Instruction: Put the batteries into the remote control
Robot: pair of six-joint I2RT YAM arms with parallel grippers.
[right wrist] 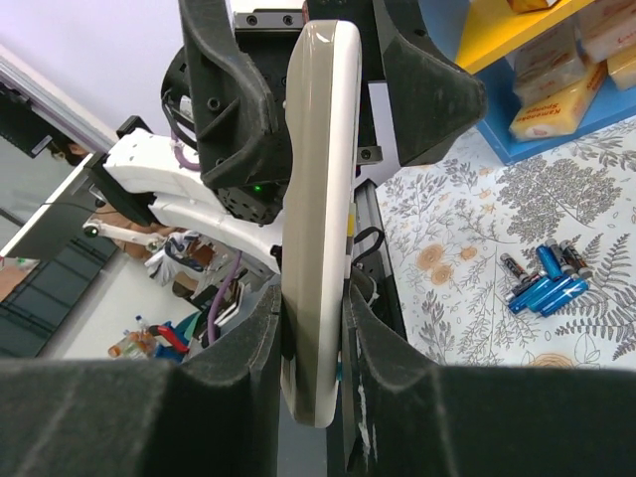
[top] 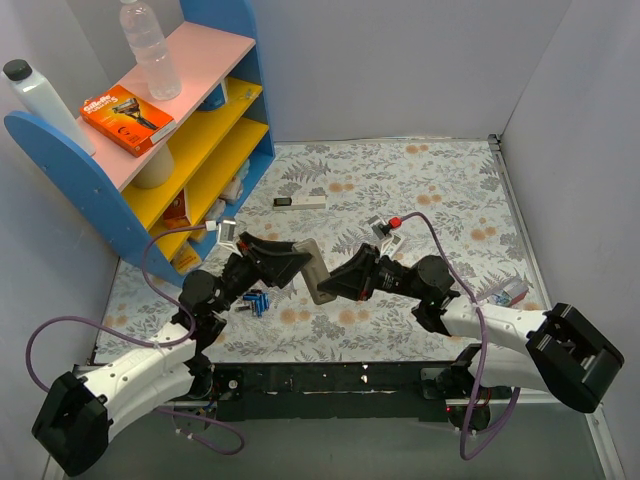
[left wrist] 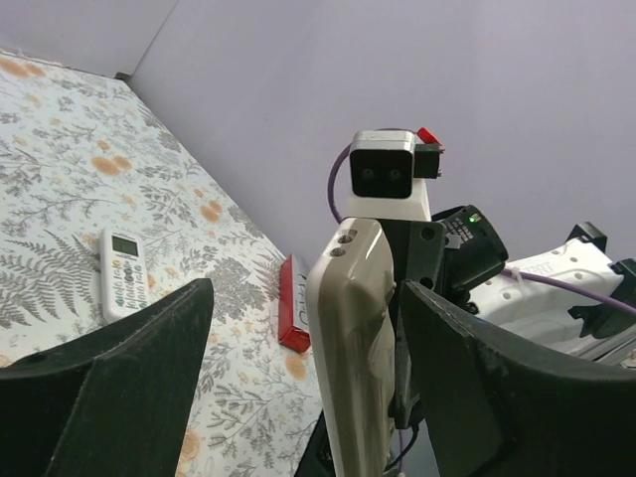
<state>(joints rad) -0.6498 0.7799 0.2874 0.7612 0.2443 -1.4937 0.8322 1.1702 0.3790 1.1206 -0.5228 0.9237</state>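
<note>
Top view: two arms are meeting mid-frame, one remote control (top: 313, 270) raised between left gripper (top: 296, 262) and right gripper (top: 334, 284), batteries (top: 257, 302) lying lower-left of it. Left wrist: jaws gaping wide around it. Right wrist: jaws clamping it; we're counting at least four batteries.

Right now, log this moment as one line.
right end effector: shut on remote control | left end effector: open, around remote control | batteries: lying on table

Top camera overhead; wrist cameras close, face-to-face, sharing remote control (left wrist: 353, 338).
</note>
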